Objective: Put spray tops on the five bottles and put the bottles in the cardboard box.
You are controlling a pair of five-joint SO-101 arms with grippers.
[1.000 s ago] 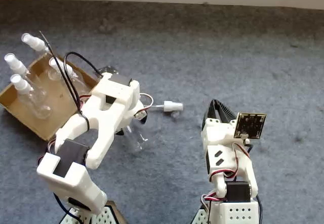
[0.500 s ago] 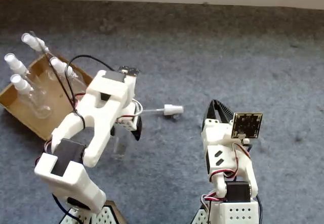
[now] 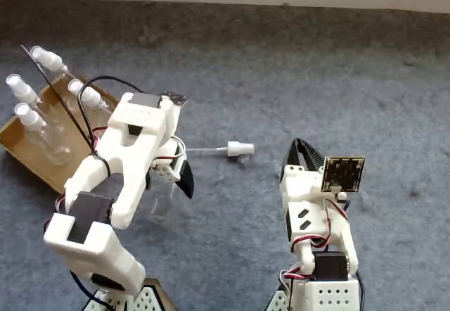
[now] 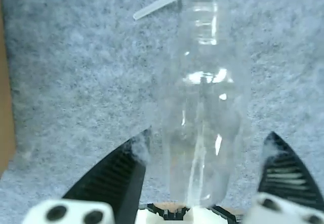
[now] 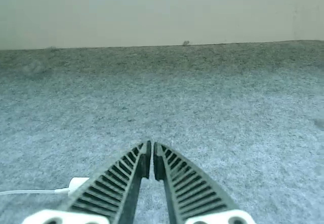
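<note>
The brown cardboard box (image 3: 31, 157) at the bench's left edge holds four clear plastic bottles (image 3: 42, 131) with white spray tops. A fifth clear, open-necked bottle (image 4: 202, 112) sits between the jaws of the left pincer (image 4: 210, 134), which are spread wide. A loose white spray top (image 3: 240, 148) lies mid-bench. The right pincer (image 5: 152, 145) is closed. Over the last second the left arm has swung toward the near-left corner, and the bottle has shifted with it.

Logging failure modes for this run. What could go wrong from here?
1. The clear bottle lies uncapped between the open left gripper's fingers. It is smooth and round, so it may slip out on closing.
2. The spray top lies loose on the carpet, with its tube end near the bottle's neck. A sweep could knock it away.
3. Four capped bottles crowd the cardboard box, and the fifth may topple them.
</note>
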